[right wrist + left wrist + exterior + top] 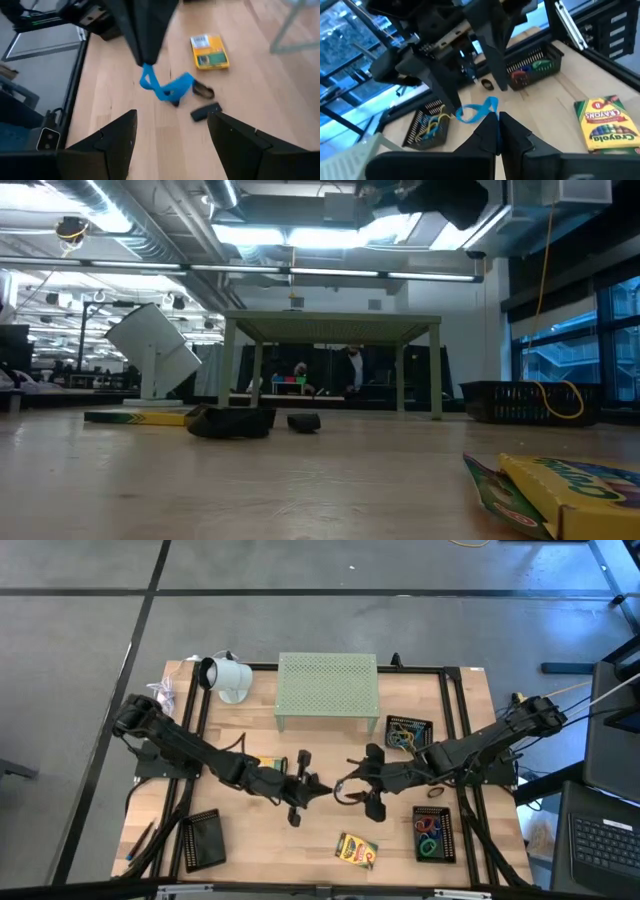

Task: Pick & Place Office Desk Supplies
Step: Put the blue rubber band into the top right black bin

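While the left gripper [146,60] pinches one blue band [165,87], the right gripper [172,132] waits spread just beside; two crayon boxes [356,850].

A crayon box [565,485] lies close at right, another [140,417] far left beside a white lamp-like object [155,355]

The high view looks straight down on the whole table [300,850]. The low view looks level across it from table height. Both wrist views look closely at the blue rubber band [476,111].
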### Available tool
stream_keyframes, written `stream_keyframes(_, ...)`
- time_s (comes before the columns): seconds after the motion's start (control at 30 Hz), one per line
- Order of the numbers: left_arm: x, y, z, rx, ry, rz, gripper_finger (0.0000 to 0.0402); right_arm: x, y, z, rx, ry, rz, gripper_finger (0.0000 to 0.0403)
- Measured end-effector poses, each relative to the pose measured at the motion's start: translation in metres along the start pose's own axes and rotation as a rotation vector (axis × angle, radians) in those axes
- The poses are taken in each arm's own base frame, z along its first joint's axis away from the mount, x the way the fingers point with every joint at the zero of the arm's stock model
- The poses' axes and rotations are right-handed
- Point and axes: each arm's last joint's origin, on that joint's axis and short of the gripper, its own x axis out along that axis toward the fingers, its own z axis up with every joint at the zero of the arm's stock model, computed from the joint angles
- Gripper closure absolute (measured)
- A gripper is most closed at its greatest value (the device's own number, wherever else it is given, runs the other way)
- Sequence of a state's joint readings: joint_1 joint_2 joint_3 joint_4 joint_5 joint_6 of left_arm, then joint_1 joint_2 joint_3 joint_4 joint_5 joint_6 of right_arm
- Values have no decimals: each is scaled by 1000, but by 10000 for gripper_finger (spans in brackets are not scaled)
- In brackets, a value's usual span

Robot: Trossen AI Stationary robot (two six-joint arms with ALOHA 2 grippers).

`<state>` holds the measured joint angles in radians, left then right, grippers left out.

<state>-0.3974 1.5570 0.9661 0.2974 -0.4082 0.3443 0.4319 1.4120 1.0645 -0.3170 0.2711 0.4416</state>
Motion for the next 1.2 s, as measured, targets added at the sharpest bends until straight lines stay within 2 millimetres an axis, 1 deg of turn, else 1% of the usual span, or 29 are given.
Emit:
stream_keyframes(0.23, -1, 2, 4, 2, -33, 1, 398, -1, 4, 6, -209, -70, 27, 158)
stream_keyframes(0.37, 0, 3, 4, 48, -41, 14, 398, -1, 6, 11, -292, -121, 37, 158)
stream_keyframes(0.6, 3, 16, 9, 84, -103, 76, 398, -1, 6, 13, -305, -148, 18, 159)
stream_keyframes(0.7, 4, 20, 9, 80, -106, 90, 398, -1, 6, 13, -307, -152, 0, 171)
stream_keyframes(0.8, 5, 22, 8, 80, -100, 94, 398, -1, 6, 13, -314, -152, -2, 197)
stream_keyframes(0.9, 5, 22, 8, 81, -100, 95, 398, -1, 5, 13, -320, -147, -15, 236)
stream_keyframes(1.0, 5, 22, 8, 81, -100, 94, 398, -1, 5, 12, -322, -140, -23, 285)
stream_keyframes(1.17, 5, 22, 8, 81, -100, 93, 398, -1, 5, 12, -320, -140, -23, 378)
stream_keyframes(1.2, 5, 22, 7, 81, -100, 92, 398, -1, 5, 12, -314, -140, -23, 389)
